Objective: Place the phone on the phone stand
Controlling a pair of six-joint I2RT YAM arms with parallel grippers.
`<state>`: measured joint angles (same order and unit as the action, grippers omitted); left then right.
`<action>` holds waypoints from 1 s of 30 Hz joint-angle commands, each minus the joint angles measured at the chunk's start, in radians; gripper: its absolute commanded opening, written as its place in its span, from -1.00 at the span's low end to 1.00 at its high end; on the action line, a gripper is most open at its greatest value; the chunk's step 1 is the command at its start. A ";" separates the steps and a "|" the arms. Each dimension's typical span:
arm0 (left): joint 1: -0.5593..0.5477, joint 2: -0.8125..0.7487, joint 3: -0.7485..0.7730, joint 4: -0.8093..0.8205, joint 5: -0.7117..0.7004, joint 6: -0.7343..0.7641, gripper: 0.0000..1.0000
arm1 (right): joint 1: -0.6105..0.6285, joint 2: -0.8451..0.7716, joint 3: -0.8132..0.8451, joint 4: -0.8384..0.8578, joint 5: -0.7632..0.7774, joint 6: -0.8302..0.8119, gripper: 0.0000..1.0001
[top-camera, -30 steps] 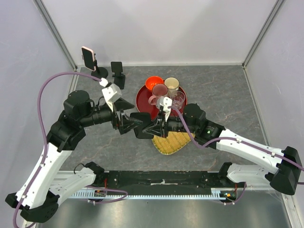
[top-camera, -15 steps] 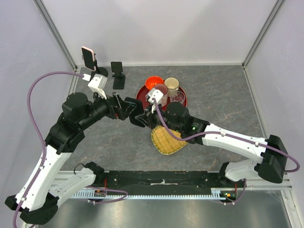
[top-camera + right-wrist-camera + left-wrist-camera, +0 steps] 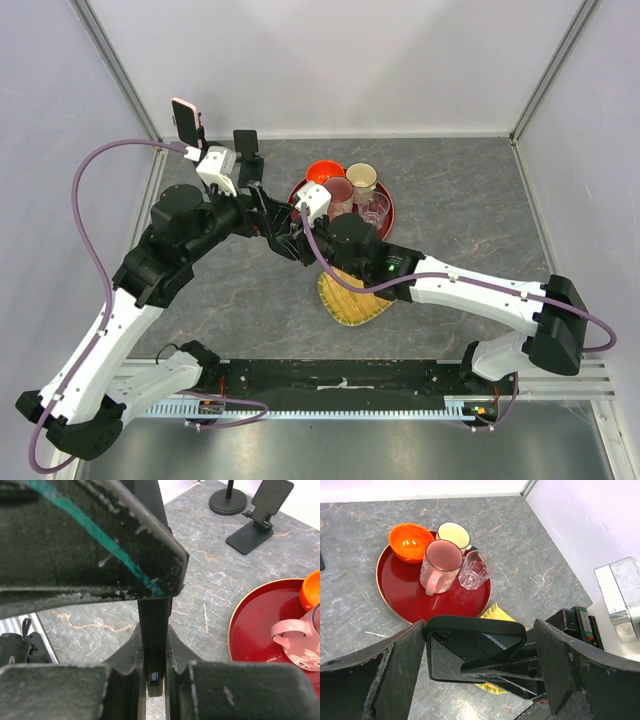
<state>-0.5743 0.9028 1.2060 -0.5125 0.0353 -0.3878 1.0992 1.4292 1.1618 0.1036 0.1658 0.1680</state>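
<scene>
A black phone (image 3: 465, 647) hangs in the air between both grippers. My right gripper (image 3: 154, 652) is shut on it; in the right wrist view the phone (image 3: 154, 625) stands edge-on between the fingers. My left gripper (image 3: 480, 647) is open and straddles the phone: its left finger touches the phone's edge, its right finger stands apart. In the top view the two grippers meet just left of the red tray, left gripper (image 3: 272, 222), right gripper (image 3: 292, 240). The empty black phone stand (image 3: 247, 152) stands at the far left, also in the right wrist view (image 3: 260, 520).
A pole stand holding a pink phone (image 3: 185, 118) is at the far left corner, its round base (image 3: 227, 502) beside the black stand. A red tray (image 3: 302, 215) carries an orange bowl, mugs and a glass. A yellow woven mat (image 3: 355, 300) lies under the right arm.
Both grippers have moved together up and to the left, towards the stands. The right gripper still holds the phone and the left wrist has swung closer to the black stand.
</scene>
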 commanded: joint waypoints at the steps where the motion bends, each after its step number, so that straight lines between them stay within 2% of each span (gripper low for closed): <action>1: -0.013 -0.001 -0.013 0.100 0.060 0.044 0.84 | 0.007 -0.007 0.065 0.077 0.032 -0.001 -1.00; 10: -0.028 0.013 -0.033 0.112 0.095 0.085 0.75 | 0.005 -0.007 0.090 0.064 0.002 0.008 -1.00; 14: -0.033 0.018 -0.034 0.111 0.116 0.135 0.82 | 0.005 -0.022 0.090 0.064 -0.008 0.016 -1.00; 19: -0.033 0.024 -0.040 0.104 0.127 0.126 0.90 | 0.005 -0.039 0.082 0.065 -0.006 0.019 -1.00; 30: -0.033 0.038 -0.045 0.105 0.103 0.139 0.92 | 0.005 -0.088 0.062 0.074 0.000 0.022 -1.00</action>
<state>-0.5919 0.9295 1.1656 -0.4377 0.0898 -0.2787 1.0958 1.4090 1.1809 0.0437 0.1833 0.1829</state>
